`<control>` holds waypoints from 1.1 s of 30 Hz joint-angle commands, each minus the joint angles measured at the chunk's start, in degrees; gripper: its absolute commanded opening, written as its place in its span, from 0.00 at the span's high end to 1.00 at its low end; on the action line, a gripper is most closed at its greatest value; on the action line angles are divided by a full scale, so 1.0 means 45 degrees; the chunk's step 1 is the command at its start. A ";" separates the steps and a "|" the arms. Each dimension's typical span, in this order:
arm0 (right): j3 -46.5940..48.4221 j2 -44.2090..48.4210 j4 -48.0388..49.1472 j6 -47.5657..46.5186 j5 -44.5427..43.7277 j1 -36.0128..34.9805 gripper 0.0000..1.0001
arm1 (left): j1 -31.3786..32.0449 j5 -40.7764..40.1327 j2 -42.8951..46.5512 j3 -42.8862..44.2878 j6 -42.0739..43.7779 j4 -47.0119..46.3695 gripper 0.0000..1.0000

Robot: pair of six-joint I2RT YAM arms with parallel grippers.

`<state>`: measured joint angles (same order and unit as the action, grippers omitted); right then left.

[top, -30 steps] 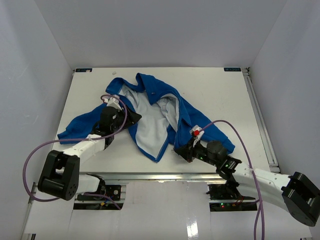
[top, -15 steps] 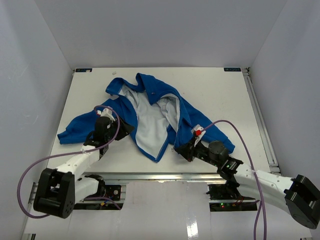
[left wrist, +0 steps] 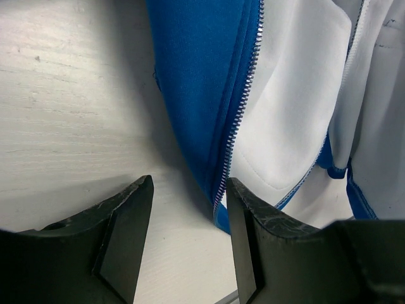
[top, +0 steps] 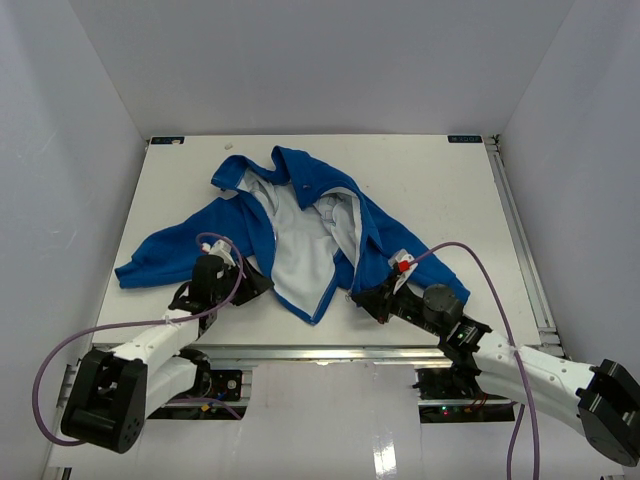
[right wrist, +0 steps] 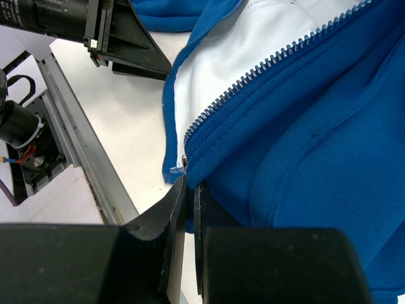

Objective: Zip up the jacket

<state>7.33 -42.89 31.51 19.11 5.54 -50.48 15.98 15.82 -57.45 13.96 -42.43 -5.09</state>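
Aligning zipper ends: the jacket (top: 300,230) lies unzipped mid-table; right gripper (right wrist: 190,190) apparently pinches one hem corner (right wrist: 201,158); left gripper (left wrist: 190,209), jaws apart, must next close on the opposite zipper edge (left wrist: 237,114).

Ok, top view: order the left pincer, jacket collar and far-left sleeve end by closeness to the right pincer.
From the right pincer, shut on the jacket hem:
1. left pincer, just left, across the lining.
2. collar, back left.
3. sleeve end, far left.
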 commanded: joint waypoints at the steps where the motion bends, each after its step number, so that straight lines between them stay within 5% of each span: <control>1: -0.0094 0.0041 0.0426 0.0036 -0.0007 -0.0020 0.92 | 0.0294 0.0268 -0.0189 0.0263 -0.0328 -0.1420 0.39; 10: -0.0158 -0.0093 0.0485 0.0005 -0.0110 -0.0013 0.92 | 0.1006 -0.0293 -0.1450 0.0499 -0.0662 -0.1974 0.42; 15: -0.0133 0.0211 0.0266 0.0011 -0.0195 -0.0020 0.92 | 0.1020 -0.1374 -0.0645 0.0666 -0.0690 -0.0660 0.85; 18: -0.0047 0.0270 0.0186 0.0013 -0.0116 -0.0013 0.92 | 0.1020 -0.2826 0.0825 0.1428 -0.0526 0.1083 1.00; 24: -0.0377 -0.0809 0.1928 0.0728 0.0698 -0.0032 0.92 | 0.1000 -0.3718 0.0192 0.4185 0.0207 0.3121 1.00; 33: -0.0313 -0.2389 0.2683 0.0706 0.0234 -0.0033 0.92 | 0.1308 -0.1180 -0.4514 0.6524 0.0207 0.0865 0.98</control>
<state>6.01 -51.41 37.59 22.01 6.35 -50.41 20.58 6.62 -71.58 38.61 -42.31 1.87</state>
